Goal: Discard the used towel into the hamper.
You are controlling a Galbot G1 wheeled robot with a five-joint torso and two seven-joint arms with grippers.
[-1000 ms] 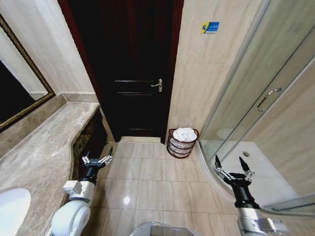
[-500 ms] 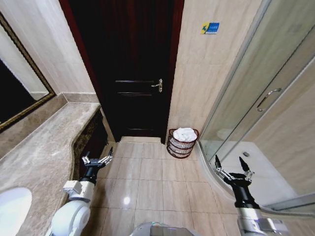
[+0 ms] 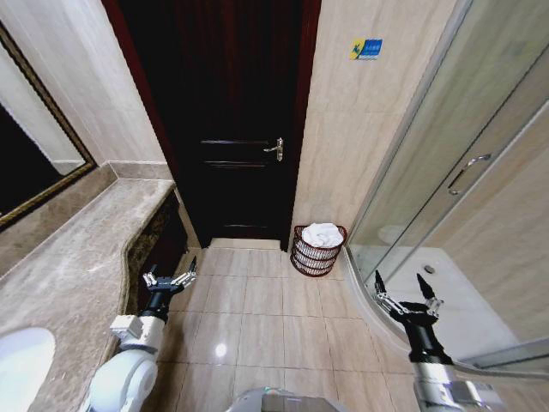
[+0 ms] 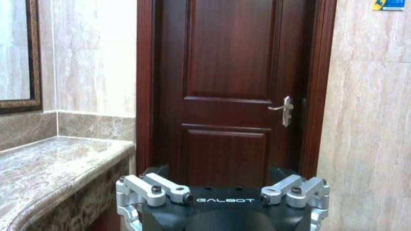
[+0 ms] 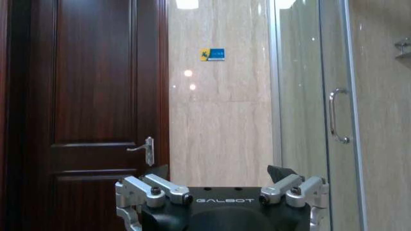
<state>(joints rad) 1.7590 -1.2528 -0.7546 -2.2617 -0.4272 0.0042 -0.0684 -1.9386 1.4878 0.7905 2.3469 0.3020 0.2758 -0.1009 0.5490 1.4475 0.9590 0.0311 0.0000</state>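
Head view looks down on a tiled bathroom floor (image 3: 266, 318). At its far edge, in the corner between the dark wooden door (image 3: 232, 129) and the glass shower cabin (image 3: 455, 215), stands the hamper (image 3: 317, 251), against the beige wall. A white towel (image 3: 322, 233) lies inside it and fills the top, at the level of the rim. The hamper is upright.

Both arms are held low in front of the robot, well apart from the hamper. The left end effector (image 3: 170, 278) hangs over the floor just beside the front edge of the marble surface (image 3: 77, 257); its fingers are spread and grasp nothing. The right end effector (image 3: 407, 292) is near the curved base of the shower cabin, also released, with its two fingers wide apart and nothing between them.

From the left wrist view the door handle (image 4: 282, 109) and the marble surface are in front. From the right wrist view the door, a small blue sign (image 5: 212, 54) on the wall and the shower handle (image 5: 335, 115) are ahead.
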